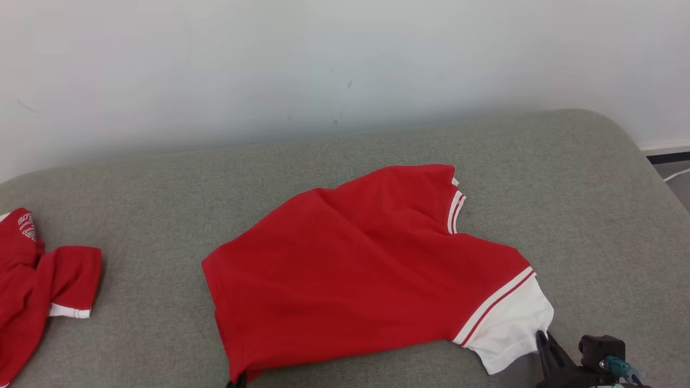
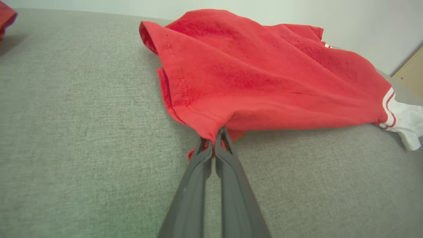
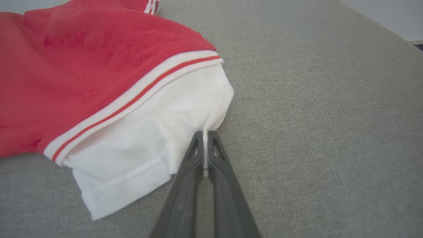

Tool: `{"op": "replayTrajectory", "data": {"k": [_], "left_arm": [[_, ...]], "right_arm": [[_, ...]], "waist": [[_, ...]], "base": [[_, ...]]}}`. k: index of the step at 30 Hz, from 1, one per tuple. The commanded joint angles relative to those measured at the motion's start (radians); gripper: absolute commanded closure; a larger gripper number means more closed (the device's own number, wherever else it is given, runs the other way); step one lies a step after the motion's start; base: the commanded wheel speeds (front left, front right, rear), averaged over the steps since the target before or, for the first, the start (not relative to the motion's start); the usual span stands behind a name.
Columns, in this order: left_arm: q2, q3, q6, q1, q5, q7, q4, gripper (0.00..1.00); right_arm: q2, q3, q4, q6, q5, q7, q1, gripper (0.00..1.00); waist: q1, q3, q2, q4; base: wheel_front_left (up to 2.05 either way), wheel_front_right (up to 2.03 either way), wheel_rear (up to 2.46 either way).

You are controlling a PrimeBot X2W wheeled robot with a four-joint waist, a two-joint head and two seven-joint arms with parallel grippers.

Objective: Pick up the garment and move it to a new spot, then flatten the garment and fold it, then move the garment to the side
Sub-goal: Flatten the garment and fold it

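Observation:
The garment (image 1: pixel 366 269) is a red polo-style shirt with white, red-striped trim, lying spread on a grey cushion. My left gripper (image 2: pixel 214 135) is shut on the garment (image 2: pixel 264 72) at its near red hem corner, which is pulled up slightly; in the head view the left gripper (image 1: pixel 236 381) just peeks out at the bottom edge. My right gripper (image 3: pixel 205 135) is shut on the white sleeve of the garment (image 3: pixel 148 132), pinching a fold at its edge. In the head view the right gripper (image 1: pixel 543 339) sits at the lower right, touching the white sleeve.
A second red garment (image 1: pixel 32 280) lies crumpled at the cushion's left edge. The grey cushion (image 1: pixel 593 215) meets a white wall behind it and rounds off at the right, where floor shows. Bare grey fabric surrounds the shirt.

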Motion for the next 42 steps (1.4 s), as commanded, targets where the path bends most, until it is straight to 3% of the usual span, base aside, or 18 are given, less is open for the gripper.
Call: {"op": "replayTrajectory", "data": {"k": [1,12,19,25,34,42], "left_arm": [[0.001,0.012,0.002,0.013,0.007,-0.003,-0.011,1.0],[0.035,0.092,-0.019,-0.027,0.068,-0.003,-0.089,1.0],[0.07,0.118,-0.038,-0.075,0.092,-0.003,-0.109,1.0],[0.138,0.057,-0.087,-0.211,0.126,-0.003,-0.104,1.0],[0.233,-0.013,-0.102,-0.487,0.113,0.036,-0.057,1.0],[0.301,-0.106,-0.105,-0.801,0.031,0.094,0.038,1.0]], "right_arm": [[-0.007,0.008,-0.02,-0.001,0.005,-0.006,0.013,1.0],[0.007,0.166,-0.269,-0.001,0.158,-0.005,0.033,1.0],[-0.007,0.27,-0.36,-0.001,0.26,0.004,-0.002,1.0],[-0.041,0.287,-0.366,-0.001,0.232,0.01,-0.118,1.0],[-0.044,0.311,-0.338,-0.001,0.24,0.044,-0.376,1.0],[-0.04,0.381,-0.199,-0.001,0.273,0.074,-0.707,1.0]], "waist": [[0.0,-0.004,-0.0001,0.001],[0.0,-0.012,-0.0001,-0.001],[0.0,-0.017,-0.0001,0.007],[0.0,-0.005,-0.0001,0.018],[0.0,0.077,-0.0001,0.007],[0.0,0.179,-0.0001,0.005]], "base": [[0.0,0.0,0.0],[0.0,0.0,0.0],[0.0,0.0,0.0],[0.0,0.0,0.0],[0.0,0.0,0.0],[0.0,0.0,0.0]]}}
